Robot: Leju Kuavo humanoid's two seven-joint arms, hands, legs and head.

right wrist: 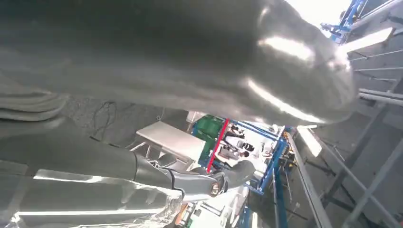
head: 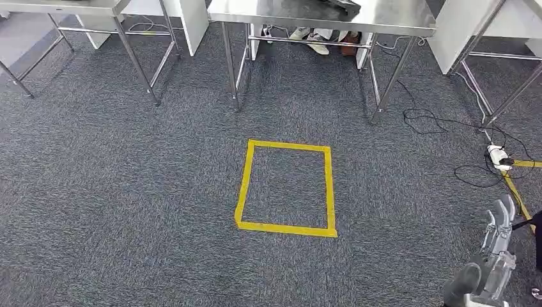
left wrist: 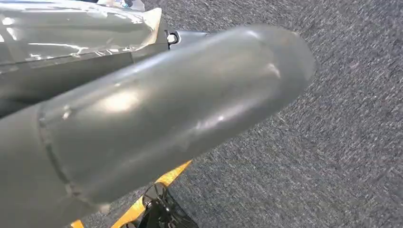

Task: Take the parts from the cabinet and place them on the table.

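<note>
Head view shows the right hand raised upright, fingers extended, holding nothing.

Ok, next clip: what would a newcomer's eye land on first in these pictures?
Most likely the yellow tape square on the grey carpet, in the middle of the head view. Beyond it stand steel tables on thin legs, with a tangle of black cables on the floor at the right. The right robot hand hangs at the lower right corner, apparently holding nothing.
</note>
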